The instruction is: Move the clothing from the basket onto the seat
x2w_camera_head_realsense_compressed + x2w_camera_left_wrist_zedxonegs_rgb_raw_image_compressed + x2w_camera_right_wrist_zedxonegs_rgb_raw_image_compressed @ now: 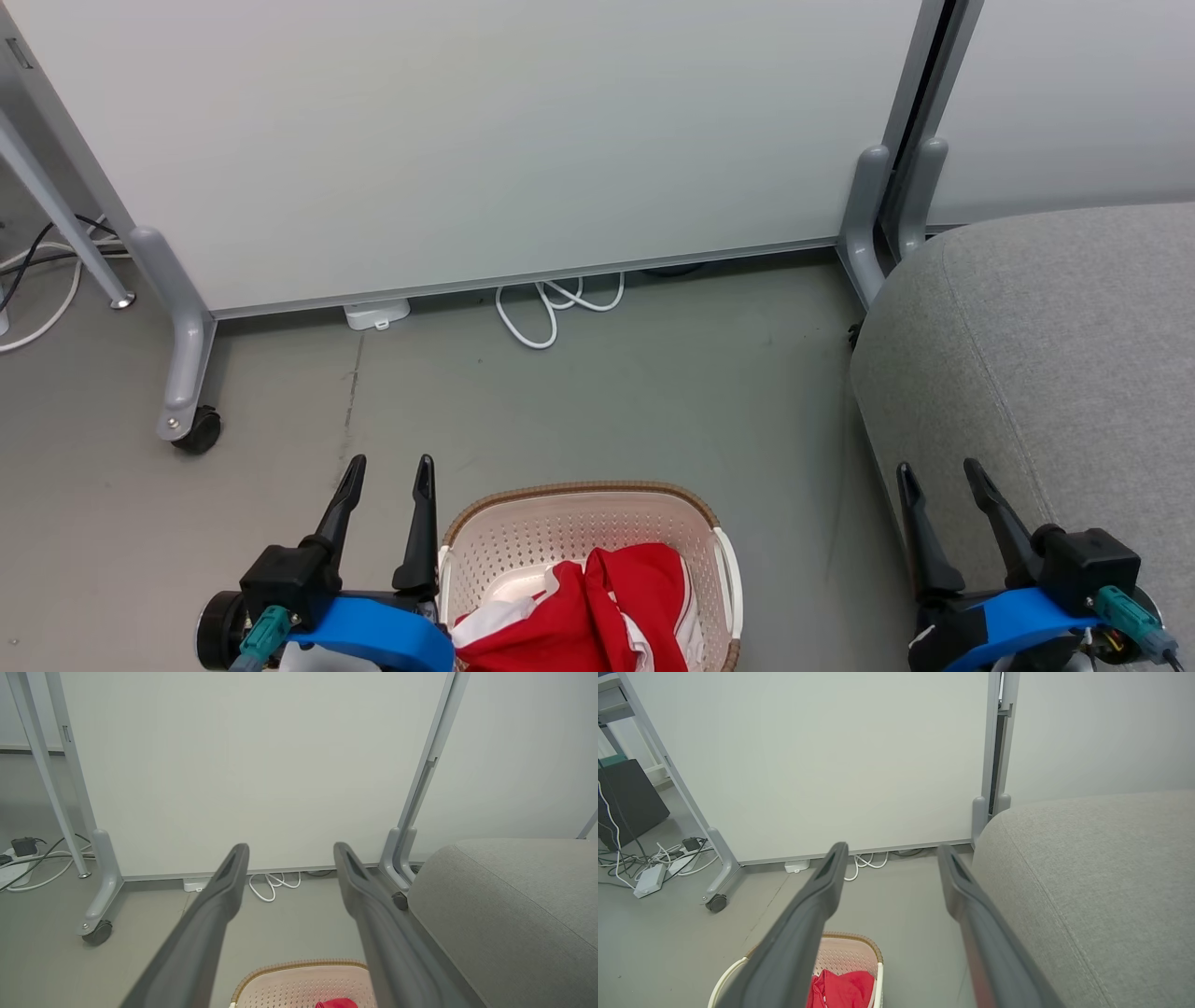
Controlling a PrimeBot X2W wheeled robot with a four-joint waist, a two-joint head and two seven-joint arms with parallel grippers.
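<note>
Both jaw pairs wide apart, nothing held: left gripper [392, 462] at 7 o'clock, just beside basket [579, 488] at 6 o'clock; clothing [597, 607] heaped inside; right gripper [936, 467] at 5 o'clock, by seat [1055, 373] at 3 o'clock. Suggest: drop straight into heap's middle, pinch a thick fold, lift clear of rim before swinging.

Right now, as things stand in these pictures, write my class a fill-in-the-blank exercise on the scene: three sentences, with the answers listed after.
1. The clothing in the basket is mostly ______ with white trim.
2. The left gripper and the right gripper both have their jaws ______.
3. The grey seat stands on the robot's ______ side of the basket.
Missing words: red; open; right.
</note>
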